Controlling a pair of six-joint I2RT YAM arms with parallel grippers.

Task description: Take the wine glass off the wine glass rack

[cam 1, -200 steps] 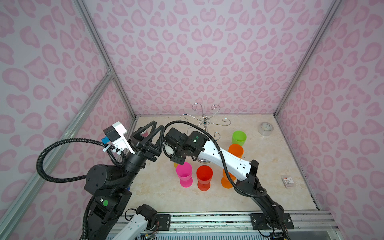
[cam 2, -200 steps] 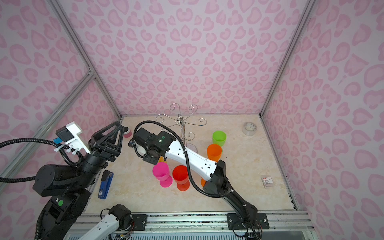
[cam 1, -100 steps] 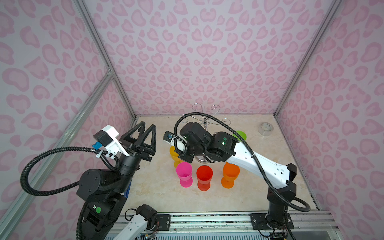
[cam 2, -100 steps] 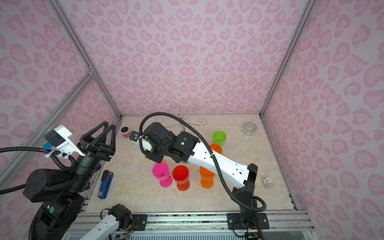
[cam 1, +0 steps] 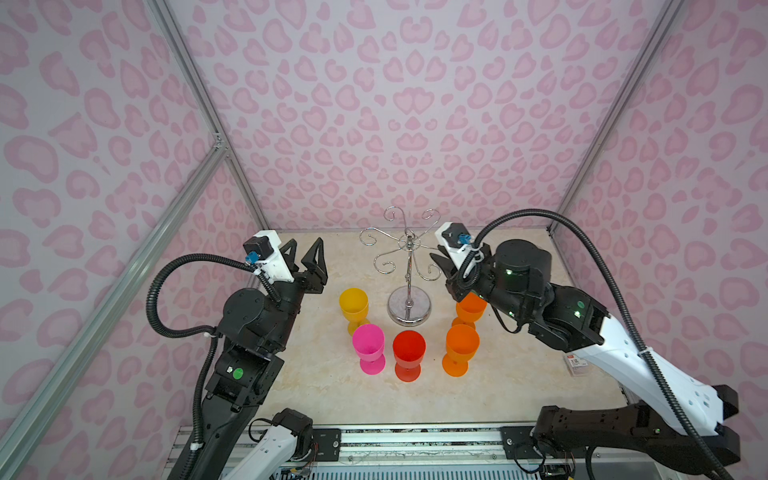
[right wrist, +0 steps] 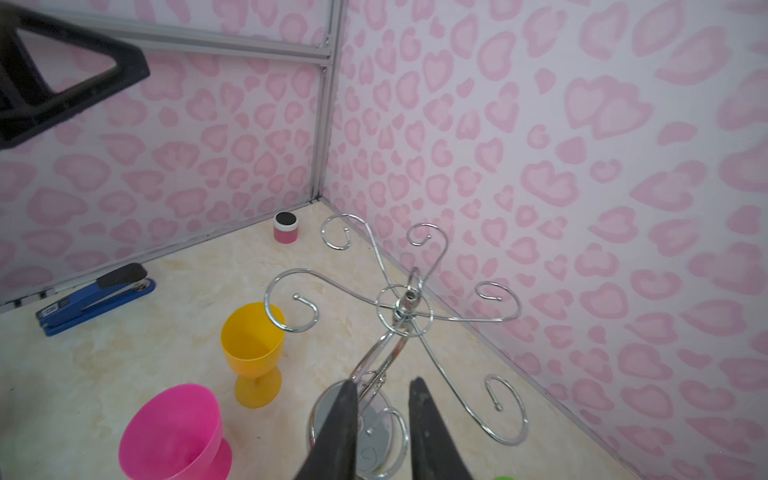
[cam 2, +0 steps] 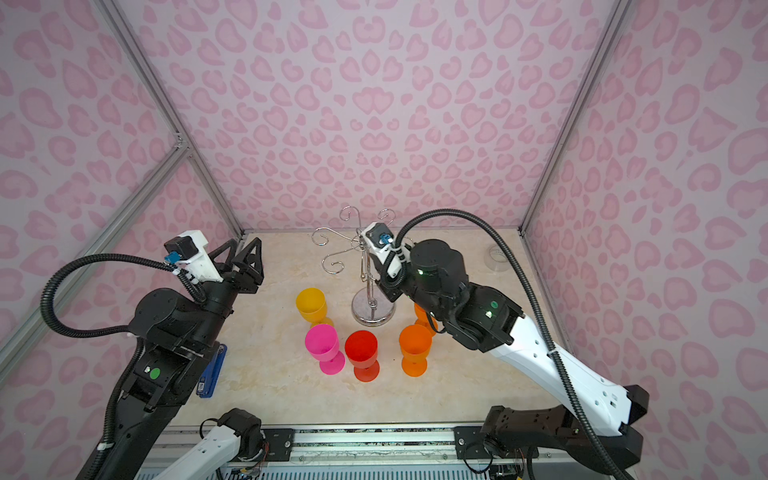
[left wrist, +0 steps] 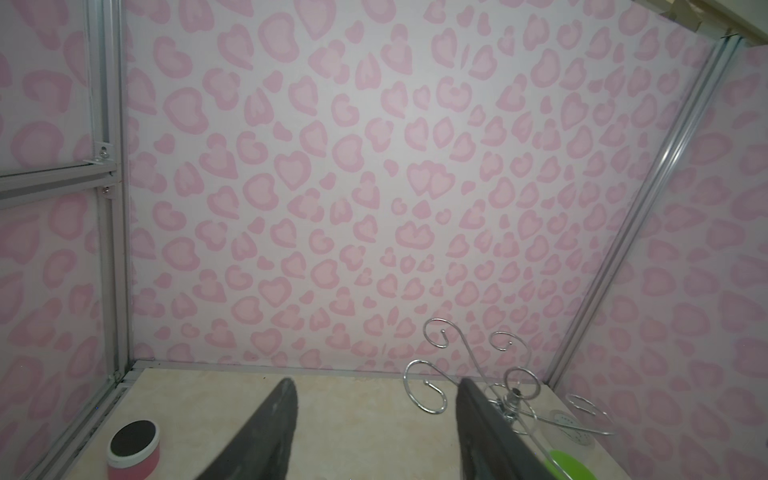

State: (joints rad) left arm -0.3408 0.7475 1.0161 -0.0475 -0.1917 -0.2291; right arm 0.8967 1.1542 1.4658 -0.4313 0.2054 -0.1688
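Note:
The chrome wine glass rack stands at the middle back, and every curled arm is bare in the right wrist view. Several plastic wine glasses stand upright on the table in front of it: yellow, pink, red and orange. Another orange one is partly hidden under my right arm. My left gripper hovers open and empty, left of the rack. My right gripper sits just right of the pole, jaws narrowly apart with nothing between them.
A blue stapler lies near the left wall, and a pink jar with a black lid sits in the back left corner. A clear tape roll is at the back right. A small card lies under my right arm. A green glass stands to the right of the rack.
My right arm has swung back from the left of the rack, by the yellow glass, to the rack's right side. My left gripper has shifted slightly and stays open.

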